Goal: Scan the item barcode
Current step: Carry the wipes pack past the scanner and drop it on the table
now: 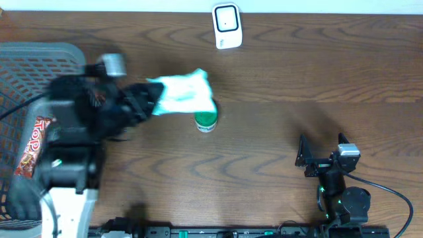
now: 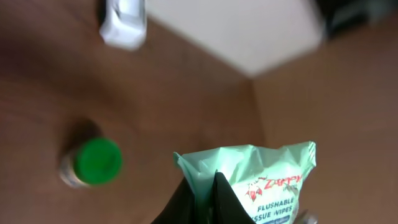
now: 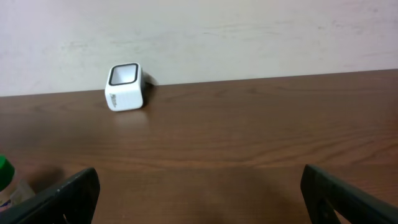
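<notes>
Left gripper (image 2: 209,194) — tight on wipes pack (image 2: 268,163)

Shows the left gripper (image 1: 149,99) overhead with motion blur. Loses the wipes pack (image 2: 261,186) below the left wrist picture's bottom edge, lettering cut off mid-label. Shows only a blurred part of the scanner (image 2: 123,22) there, cut by the top edge. Clips the green-capped bottle (image 3: 5,177) at the right wrist view's left edge, the gray basket (image 1: 39,59) at the overhead's left.
</notes>
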Robot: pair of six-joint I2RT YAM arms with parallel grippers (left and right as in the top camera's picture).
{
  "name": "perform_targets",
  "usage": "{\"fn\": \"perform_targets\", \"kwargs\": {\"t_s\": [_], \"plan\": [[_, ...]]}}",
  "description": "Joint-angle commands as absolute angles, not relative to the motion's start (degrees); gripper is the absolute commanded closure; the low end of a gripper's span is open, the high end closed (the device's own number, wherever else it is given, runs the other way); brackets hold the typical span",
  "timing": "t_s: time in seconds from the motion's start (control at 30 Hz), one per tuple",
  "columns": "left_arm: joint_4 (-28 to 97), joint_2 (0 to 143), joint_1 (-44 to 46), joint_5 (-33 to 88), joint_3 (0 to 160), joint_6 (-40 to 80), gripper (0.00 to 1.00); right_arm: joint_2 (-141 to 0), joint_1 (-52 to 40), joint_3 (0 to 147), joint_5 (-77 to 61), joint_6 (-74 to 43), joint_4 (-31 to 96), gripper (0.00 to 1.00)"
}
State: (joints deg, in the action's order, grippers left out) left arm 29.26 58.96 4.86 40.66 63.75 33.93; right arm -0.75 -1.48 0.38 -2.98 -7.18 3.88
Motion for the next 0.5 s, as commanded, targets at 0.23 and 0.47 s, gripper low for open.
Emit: {"fn": "perform_targets", "kwargs": {"t_s": [0.23, 0.47], "plan": [[29.23, 78.24, 32.67, 13.89, 63.99, 30.52, 0.93, -0.75, -1.83, 0.32, -2.87, -7.66, 4.10, 0.01], [29.45, 91.92, 35.55, 11.09, 63.99, 31.35, 0.93, -0.75, -1.83, 0.32, -2.87, -7.66, 4.10, 0.01]]}}
